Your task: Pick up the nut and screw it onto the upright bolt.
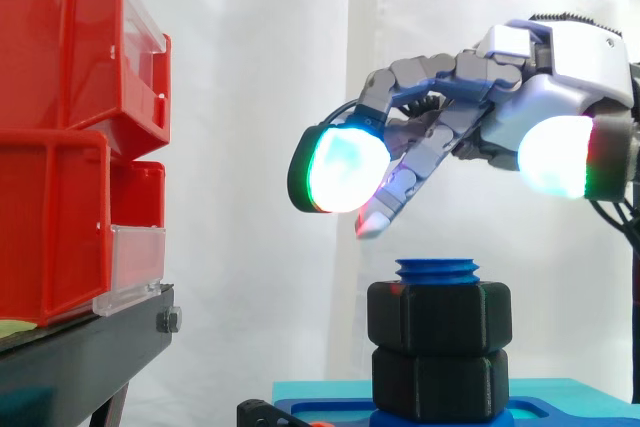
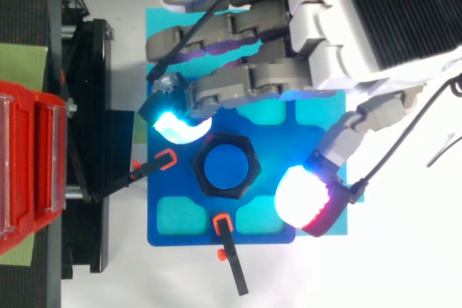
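A blue upright bolt [image 1: 437, 269] stands on a blue base [image 2: 216, 232], with its threaded top just showing. Two black hex nuts sit stacked on it, the upper nut [image 1: 439, 317] near the bolt's top and the lower nut [image 1: 438, 383] beneath it. From above, the upper nut [image 2: 225, 166] rings the blue bolt end [image 2: 224, 166]. My hand [image 1: 520, 97] hovers above and to the right of the bolt, apart from the nuts. Its fingers are spread and relaxed with nothing between them; a glowing fingertip [image 2: 180, 125] hangs beside the nut and the thumb pad [image 2: 307, 198] on the other side.
Red bins [image 1: 70, 137] are stacked on a black stand [image 1: 80, 352] at the left. The blue base rests on a cyan plate [image 2: 166, 27], held by black clamps with orange tips [image 2: 222, 223].
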Available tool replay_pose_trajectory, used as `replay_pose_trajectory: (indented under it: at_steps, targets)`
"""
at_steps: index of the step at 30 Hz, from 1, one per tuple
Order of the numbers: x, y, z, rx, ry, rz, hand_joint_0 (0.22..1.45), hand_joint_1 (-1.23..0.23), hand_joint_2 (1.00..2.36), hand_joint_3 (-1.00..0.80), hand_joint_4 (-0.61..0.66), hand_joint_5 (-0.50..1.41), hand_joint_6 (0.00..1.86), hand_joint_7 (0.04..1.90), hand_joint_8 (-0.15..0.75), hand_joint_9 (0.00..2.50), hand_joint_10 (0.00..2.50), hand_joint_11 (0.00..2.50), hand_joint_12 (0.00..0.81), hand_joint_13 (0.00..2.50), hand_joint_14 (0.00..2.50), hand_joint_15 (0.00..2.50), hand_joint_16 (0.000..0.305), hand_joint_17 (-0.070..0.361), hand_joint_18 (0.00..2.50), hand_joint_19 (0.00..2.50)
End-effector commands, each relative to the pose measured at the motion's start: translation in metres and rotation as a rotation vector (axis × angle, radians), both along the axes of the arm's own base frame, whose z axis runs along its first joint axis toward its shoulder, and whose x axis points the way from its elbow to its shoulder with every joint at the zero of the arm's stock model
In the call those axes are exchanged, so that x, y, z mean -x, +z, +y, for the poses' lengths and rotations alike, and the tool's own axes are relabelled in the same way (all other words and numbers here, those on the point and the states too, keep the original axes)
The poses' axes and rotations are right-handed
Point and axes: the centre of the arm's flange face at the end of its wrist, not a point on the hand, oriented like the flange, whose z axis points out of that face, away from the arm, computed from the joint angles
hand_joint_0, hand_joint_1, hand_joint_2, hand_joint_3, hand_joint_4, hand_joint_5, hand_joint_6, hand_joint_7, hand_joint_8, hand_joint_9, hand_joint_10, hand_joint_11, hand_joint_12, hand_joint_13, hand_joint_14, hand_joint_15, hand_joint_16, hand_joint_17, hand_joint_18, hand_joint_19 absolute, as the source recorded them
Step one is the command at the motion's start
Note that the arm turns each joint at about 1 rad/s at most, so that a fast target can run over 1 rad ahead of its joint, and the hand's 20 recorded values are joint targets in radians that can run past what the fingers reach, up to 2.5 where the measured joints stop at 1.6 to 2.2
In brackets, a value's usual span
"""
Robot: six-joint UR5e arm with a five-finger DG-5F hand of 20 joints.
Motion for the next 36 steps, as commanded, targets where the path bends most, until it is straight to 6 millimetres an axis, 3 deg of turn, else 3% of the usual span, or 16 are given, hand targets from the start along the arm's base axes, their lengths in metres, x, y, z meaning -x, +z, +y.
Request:
replay_pose_trajectory:
  at_steps: [1, 5, 10, 14, 19, 24, 36]
  targets:
    - [0.008, 0.013, 0.001, 0.028, -0.007, 0.016, 0.45, -0.49, 1.00, -0.50, 0.16, -0.18, 0.50, 0.73, 0.224, 0.72, 0.00, 0.00, 0.315, 0.25, 0.00, 0.00, 0.038, 0.087, 0.00, 0.00]
    - [0.013, 0.025, 0.003, 0.045, -0.029, 0.025, 0.47, -0.47, 1.00, -0.50, 0.14, -0.23, 0.50, 0.69, 0.209, 0.37, 0.00, 0.00, 0.333, 0.00, 0.00, 0.00, 0.043, 0.098, 0.00, 0.00]
    - [0.020, 0.023, -0.003, 0.040, -0.078, 0.097, 0.47, -0.49, 1.00, -0.50, 0.16, -0.26, 0.50, 0.66, 0.216, 0.21, 0.00, 0.00, 0.340, 0.00, 0.00, 0.00, 0.046, 0.103, 0.00, 0.00]
    - [0.023, 0.030, -0.005, 0.029, -0.104, 0.109, 0.47, -0.48, 1.00, -0.50, 0.16, -0.26, 0.50, 0.65, 0.222, 0.20, 0.00, 0.00, 0.348, 0.00, 0.00, 0.00, 0.047, 0.107, 0.00, 0.00]
    - [0.039, 0.063, -0.006, -0.073, -0.140, 0.155, 0.47, -0.48, 1.00, -0.50, 0.15, -0.25, 0.50, 0.65, 0.224, 0.20, 0.00, 0.00, 0.349, 0.00, 0.00, 0.00, 0.048, 0.108, 0.00, 0.00]
    - [0.047, 0.079, -0.005, -0.148, -0.188, 0.186, 0.47, -0.48, 1.00, -0.50, 0.15, -0.25, 0.50, 0.65, 0.226, 0.19, 0.00, 0.00, 0.350, 0.00, 0.00, 0.00, 0.048, 0.108, 0.00, 0.00]
    - [0.054, 0.088, 0.014, -0.235, -0.283, 0.259, 0.46, -0.50, 1.00, -0.50, 0.07, -0.24, 0.50, 0.65, 0.220, 0.19, 0.00, 0.00, 0.348, 0.00, 0.00, 0.00, 0.049, 0.110, 0.00, 0.00]
